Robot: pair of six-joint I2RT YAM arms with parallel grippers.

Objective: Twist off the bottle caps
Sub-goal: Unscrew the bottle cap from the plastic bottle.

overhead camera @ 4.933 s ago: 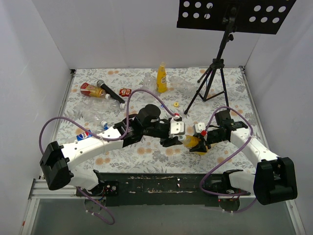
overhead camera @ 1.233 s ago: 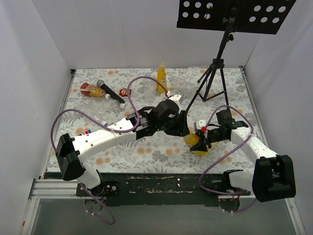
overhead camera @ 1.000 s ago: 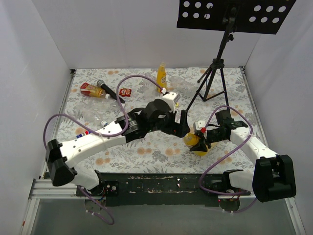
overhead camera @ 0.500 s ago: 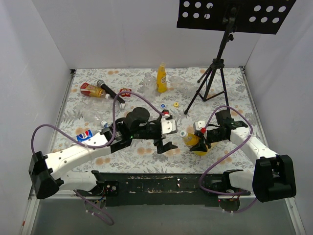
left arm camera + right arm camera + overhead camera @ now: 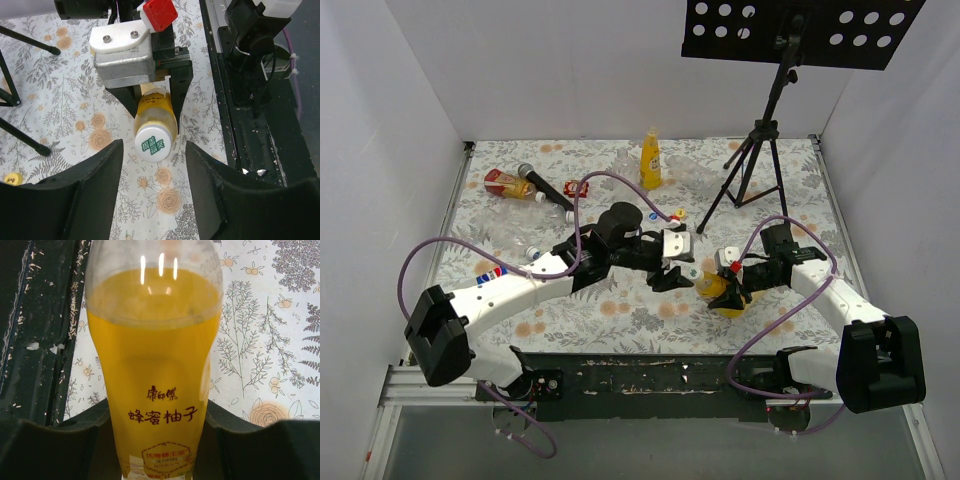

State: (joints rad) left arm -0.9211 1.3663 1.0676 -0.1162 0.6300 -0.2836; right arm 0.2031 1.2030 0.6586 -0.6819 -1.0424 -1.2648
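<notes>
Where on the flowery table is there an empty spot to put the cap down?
The table is bare at the far right, between the tripod and the right wall. There is also room in front of the left arm, near the black base rail. The far left is crowded with the microphone and lying bottles. The middle is busy around the held bottle.

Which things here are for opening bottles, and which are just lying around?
For the job: the orange bottle held by the right gripper, its white cap, the left gripper, open in front of the cap.

Just lying around: microphone, tripod stand, loose yellow cap.
</notes>
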